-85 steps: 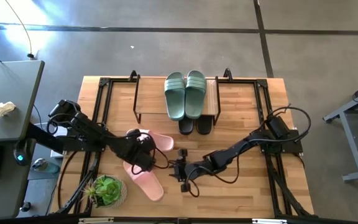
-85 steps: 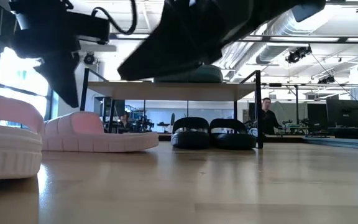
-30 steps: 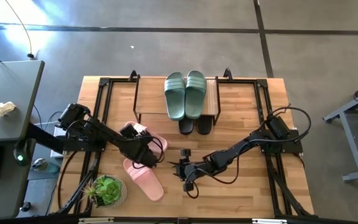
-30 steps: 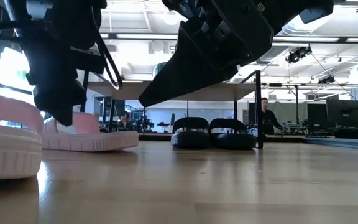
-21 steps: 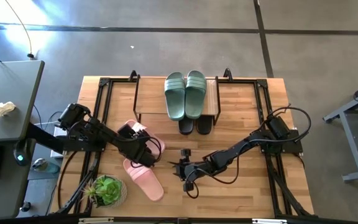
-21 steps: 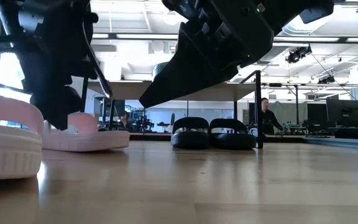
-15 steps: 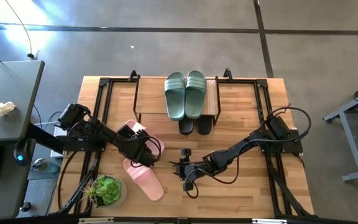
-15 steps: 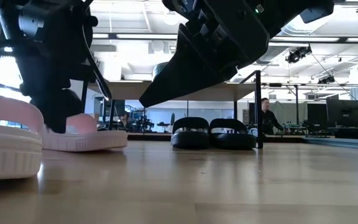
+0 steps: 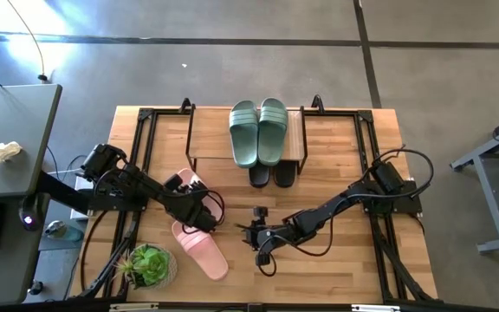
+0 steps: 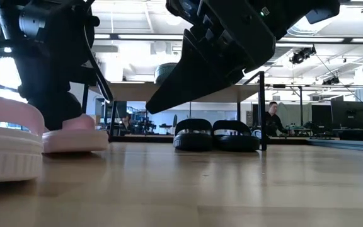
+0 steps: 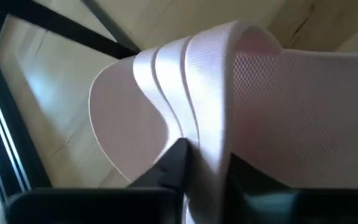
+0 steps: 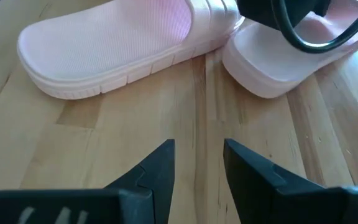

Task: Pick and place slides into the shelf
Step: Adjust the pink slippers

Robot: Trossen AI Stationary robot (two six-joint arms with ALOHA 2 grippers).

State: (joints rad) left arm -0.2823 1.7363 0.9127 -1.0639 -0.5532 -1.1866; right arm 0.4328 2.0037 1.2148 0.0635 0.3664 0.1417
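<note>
On the left side of the table, the left gripper (image 9: 199,211) had its two fingers (image 11: 174,163) pinched on the ribbed strap of one pink slide (image 11: 241,106), which sat on the tabletop in front of the shelf (image 9: 204,149). Its pink mate (image 9: 203,251) lay just beside it, nearer the plant (image 9: 150,265). Near the table's middle, the right gripper (image 12: 196,163) hovered low over bare wood with its fingers parted, holding nothing. Green slides (image 9: 259,132) lay on the shelf's plank top, and black slides (image 10: 215,135) sat underneath it.
</note>
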